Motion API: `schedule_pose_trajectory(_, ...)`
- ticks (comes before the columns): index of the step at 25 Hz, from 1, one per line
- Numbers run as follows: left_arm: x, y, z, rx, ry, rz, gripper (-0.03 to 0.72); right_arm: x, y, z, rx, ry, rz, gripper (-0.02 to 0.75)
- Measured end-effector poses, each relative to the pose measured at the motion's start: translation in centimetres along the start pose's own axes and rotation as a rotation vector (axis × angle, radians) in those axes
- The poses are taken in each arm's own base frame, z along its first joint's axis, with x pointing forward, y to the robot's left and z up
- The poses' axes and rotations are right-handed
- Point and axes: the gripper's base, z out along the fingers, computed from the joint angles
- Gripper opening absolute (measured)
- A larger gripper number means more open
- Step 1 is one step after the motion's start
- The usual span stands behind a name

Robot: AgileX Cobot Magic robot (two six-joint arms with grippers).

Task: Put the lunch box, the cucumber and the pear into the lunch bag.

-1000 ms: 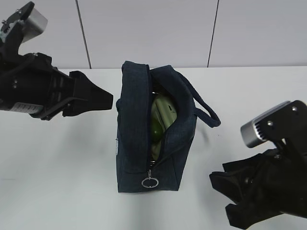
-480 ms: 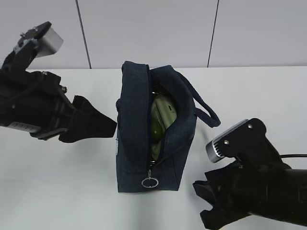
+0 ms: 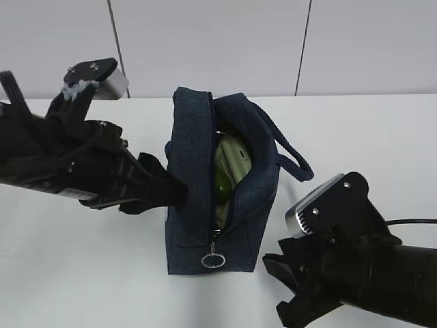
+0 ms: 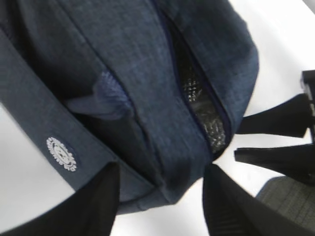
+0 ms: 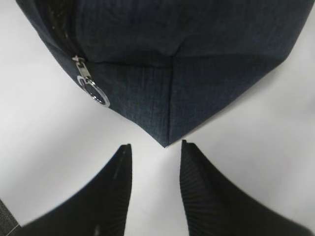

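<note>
We see the lunch bag [image 3: 222, 188] standing upright on the white table [image 3: 82, 273], its zip gaping along the top. Inside, the pale sage lid of the lunch box [image 3: 232, 158] shows, with a rounded green thing [image 3: 222, 182] below it — probably the cucumber, though we cannot be sure. The pear is not visible; we judge it may lie deeper in the bag. The packing looks largely done, and what remains seems to be closing the bag.

That would explain how the arms stand. The left gripper [image 4: 160, 196] presses against the bag's left side, its jaws parted with a fold of navy fabric between them; they straddle the cloth, and we cannot tell whether they pinch it. It seems placed to steady the bag. The right gripper [image 5: 155, 160] hovers at the bag's near corner with jaws apart and nothing between them, close to the metal ring pull [image 5: 96, 93] at the zip's near end — likely lining up to take it.

Compared with a second ago, the left gripper has moved in from just beside the bag to touching its side, and the right has come in a little from near the bag's right side toward the near corner. The bag itself has not shifted.
</note>
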Motion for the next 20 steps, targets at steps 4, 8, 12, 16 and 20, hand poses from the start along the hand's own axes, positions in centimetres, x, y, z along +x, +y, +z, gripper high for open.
schedule_pose_trajectory(4, 0.0, 0.5, 0.8, -0.024, -0.001, -0.013, 0.332, -0.2, 0.0, 0.0, -0.002, -0.019, -0.004, 0.266)
schedule_pose_trajectory(8, 0.0, 0.7, 1.2, -0.035, -0.008, -0.029, 0.332, -0.1, 0.1, 0.3, -0.016, -0.021, -0.039, 0.266)
schedule_pose_trajectory(12, -0.2, 0.7, 1.2, -0.029, -0.024, -0.067, 0.326, 0.3, 0.2, 0.7, -0.025, -0.004, -0.057, 0.265)
schedule_pose_trajectory(16, -0.2, 0.6, 1.2, -0.016, -0.027, -0.095, 0.326, 1.1, 0.2, 1.5, -0.030, 0.035, -0.064, 0.265)
schedule_pose_trajectory(20, -0.1, 0.5, 1.2, 0.000, -0.013, -0.103, 0.325, 1.3, 0.3, 1.8, -0.034, 0.038, -0.069, 0.265)
